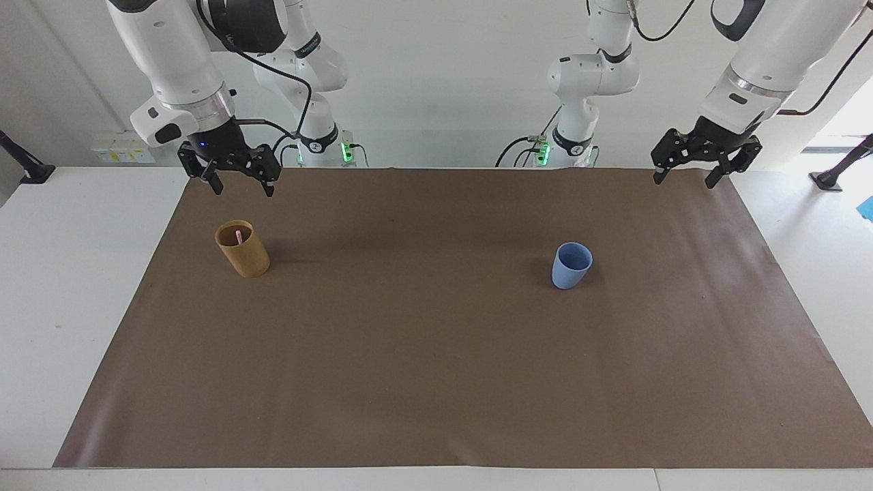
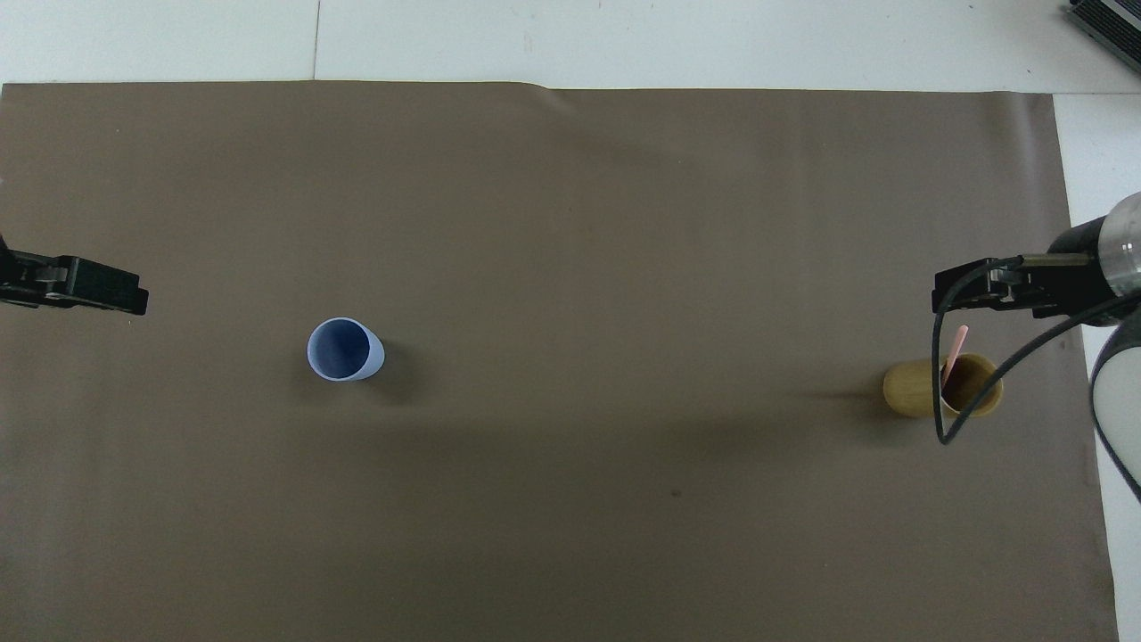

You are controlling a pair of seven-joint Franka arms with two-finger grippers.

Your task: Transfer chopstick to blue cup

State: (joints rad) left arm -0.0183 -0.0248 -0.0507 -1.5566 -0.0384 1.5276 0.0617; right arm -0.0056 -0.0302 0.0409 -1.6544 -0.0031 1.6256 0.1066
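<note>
- Right gripper (image 1: 242, 185): hangs in the air over the mat's edge at the right arm's end of the table, fingers apart, holding nothing.
- Chopstick (image 1: 239, 236): stands in the tan cup (image 1: 243, 250), long axis close to upright with a slight lean, pink tip just clear of the rim. It sits below the right gripper, so this arm is by far the nearer one.
- Judgement: the coming move is a descent onto the exposed tip, fingers straddling the stick.
- Blue cup (image 1: 571, 266): upright, nothing inside it, well apart from the tan cup, toward the left arm's end of the brown mat (image 1: 423, 382).
- Left gripper (image 1: 706, 164): waits in the air over the mat's edge at the left arm's end, fingers apart, holding nothing.
- Count: 1 chopstick, 2 cups, 2 grippers.
</note>
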